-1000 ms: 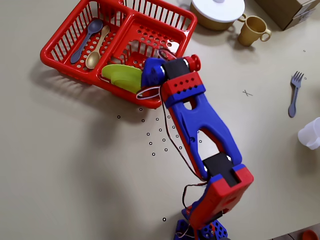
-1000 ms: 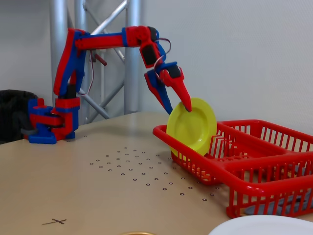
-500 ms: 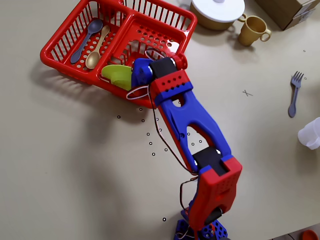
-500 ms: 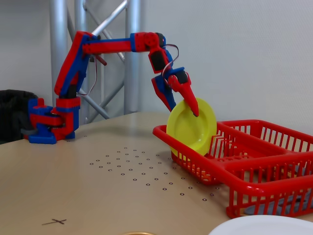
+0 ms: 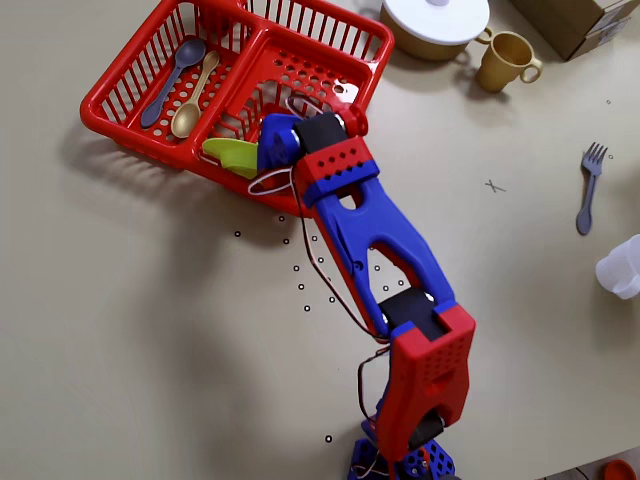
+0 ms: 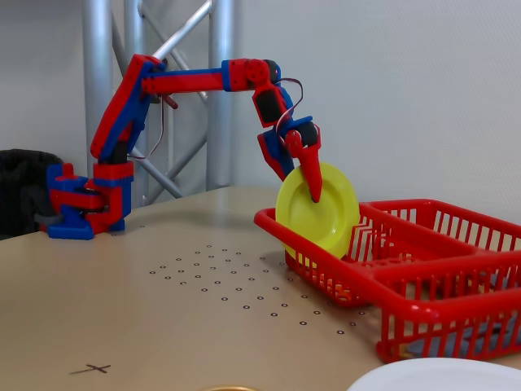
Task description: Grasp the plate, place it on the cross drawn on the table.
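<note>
Fixed view: the red-and-blue gripper [image 6: 313, 191] straddles the top rim of the upright lime-green plastic plate [image 6: 326, 213] in the red plastic rack [image 6: 423, 281] right of centre, jaws apparently pinching it.

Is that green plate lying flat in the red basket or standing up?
Standing up on its edge. In the fixed view the plate shows its round face, propped inside the red basket, with the end effector at its top.

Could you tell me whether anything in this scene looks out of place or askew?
Only mildly. The green plate stands on edge in the red basket, leaning, with the gripper straddling its rim. A blue fork lies loose on the table, near the cross. Nothing looks spilled or broken.
</note>
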### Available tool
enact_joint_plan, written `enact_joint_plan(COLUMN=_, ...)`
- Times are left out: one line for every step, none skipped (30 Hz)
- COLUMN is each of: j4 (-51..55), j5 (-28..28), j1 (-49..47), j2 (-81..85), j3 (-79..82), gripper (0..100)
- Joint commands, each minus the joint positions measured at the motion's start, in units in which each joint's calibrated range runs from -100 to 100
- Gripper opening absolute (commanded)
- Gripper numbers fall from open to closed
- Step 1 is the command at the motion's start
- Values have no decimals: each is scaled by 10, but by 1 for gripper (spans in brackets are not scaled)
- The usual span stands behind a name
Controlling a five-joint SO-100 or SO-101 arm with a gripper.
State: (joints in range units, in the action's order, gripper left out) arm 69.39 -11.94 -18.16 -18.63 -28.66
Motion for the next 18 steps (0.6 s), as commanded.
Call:
enact_joint_plan(j4=-12, j5=9, j1=-20, j2=29, j3=-29, gripper=0)
enact_joint_plan(j4=-9, j5=9, j1=-21, j2=32, j3=-27, gripper=0)
enact_joint_plan(j4=-8, j5=8, j1=-22, j2=33, j3=-24, gripper=0)
enact_joint_plan(j4=-8, j5=6, j1=-22, j2=35, j3=-23, gripper=0)
enact_joint_plan(j4=-6, j5=6, j1=-23, j2=37, j3=-21, gripper=0)
enact_joint_plan(j4=-4, j5=4, j1=-23, j2=38, j3=-21, gripper=0)
enact_joint_plan(j4=-1, j5=2, j1=-23, j2=39, j3=-22, gripper=0)
enact_joint_plan(j4=-1, j5=-1, j1=-23, j2=41, j3=-22, gripper=0)
enact_joint_plan(j4=1, j5=-4, j1=-22, j2=43, j3=-23, gripper=0)
enact_joint_plan(j4=3, j5=-6, j1=-22, j2=45, j3=-23, gripper=0)
enact_joint_plan(j4=4, j5=-8, j1=-20, j2=46, j3=-25, gripper=0)
enact_joint_plan(j4=4, j5=-11, j1=-19, j2=48, j3=-27, gripper=0)
enact_joint_plan(j4=5, j5=-13, j1=-18, j2=48, j3=-29, gripper=0)
enact_joint_plan(j4=7, j5=-15, j1=-17, j2=48, j3=-35, gripper=0)
enact_joint_plan(j4=9, j5=-17, j1=-16, j2=47, j3=-41, gripper=0)
enact_joint_plan(j4=12, j5=-19, j1=-15, j2=46, j3=-48, gripper=0)
enact_joint_plan(j4=13, j5=-22, j1=-14, j2=45, j3=-52, gripper=0)
enact_joint_plan(j4=16, j5=-23, j1=-13, j2=44, j3=-57, gripper=0)
